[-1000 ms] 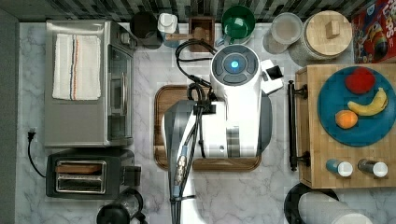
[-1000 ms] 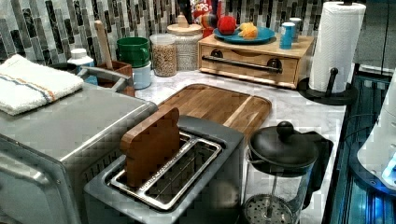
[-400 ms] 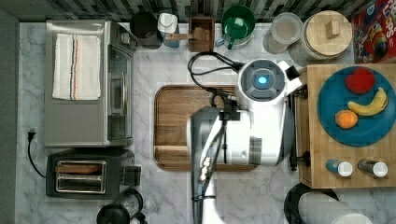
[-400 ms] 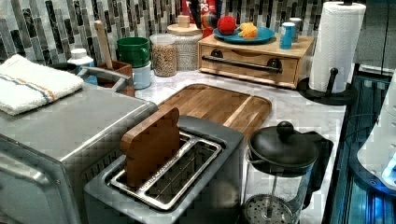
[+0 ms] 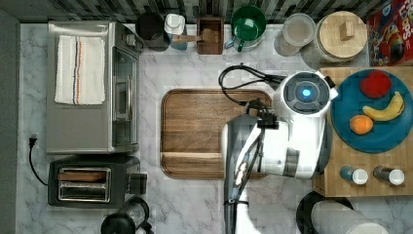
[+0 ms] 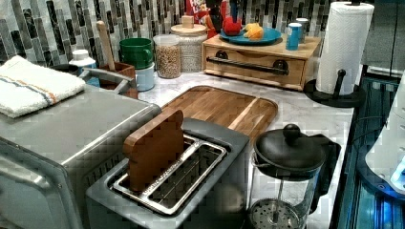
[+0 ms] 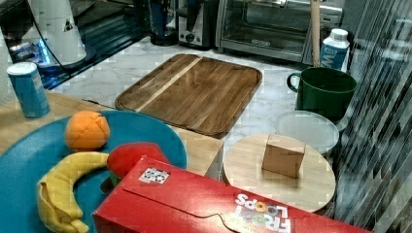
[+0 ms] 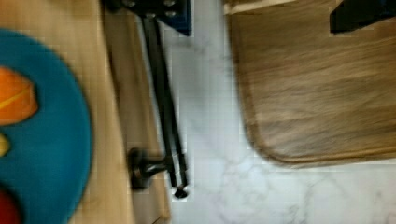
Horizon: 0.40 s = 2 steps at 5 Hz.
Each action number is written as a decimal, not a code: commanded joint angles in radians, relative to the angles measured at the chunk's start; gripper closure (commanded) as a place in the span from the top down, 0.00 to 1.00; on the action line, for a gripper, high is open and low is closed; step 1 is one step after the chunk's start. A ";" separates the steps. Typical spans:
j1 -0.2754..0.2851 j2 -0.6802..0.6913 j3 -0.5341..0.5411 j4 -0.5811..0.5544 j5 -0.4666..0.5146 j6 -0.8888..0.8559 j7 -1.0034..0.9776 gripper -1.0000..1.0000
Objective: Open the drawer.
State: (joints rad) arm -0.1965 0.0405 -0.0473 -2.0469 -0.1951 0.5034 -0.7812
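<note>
The drawer [image 6: 258,63] is a light wooden box unit at the back right of the left view, shut, with a long black bar handle [image 6: 248,66] across its front. Its top [image 5: 370,165] carries a blue plate [image 5: 375,117] of fruit. In the top view my white arm [image 5: 302,126] hangs over the gap between the walnut tray [image 5: 204,131] and the drawer unit, covering the handle. The wrist view looks straight down on the handle [image 8: 163,102] and one bracket [image 8: 144,165]. My gripper [image 8: 257,11] is open: one finger [image 8: 149,7] sits above the bar, the other [image 8: 359,14] above the tray.
A silver toaster oven [image 5: 92,87] and a toaster [image 5: 87,183] stand on the top view's left. Jars, a green mug [image 5: 248,22] and a cereal box [image 5: 389,36] line the back. A paper towel roll [image 6: 344,47] stands beside the drawer, and a coffee press [image 6: 286,171] stands near the toaster.
My arm has swung to the top view's right, from above the walnut tray's middle to its right edge beside the drawer unit. Nothing else has moved.
</note>
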 commanded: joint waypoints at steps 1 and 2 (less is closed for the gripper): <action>0.000 0.071 -0.021 -0.022 -0.060 0.127 -0.053 1.00; -0.004 0.096 -0.032 -0.030 -0.078 0.158 -0.062 1.00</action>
State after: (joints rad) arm -0.2080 0.1010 -0.0875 -2.0605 -0.2598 0.6338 -0.7847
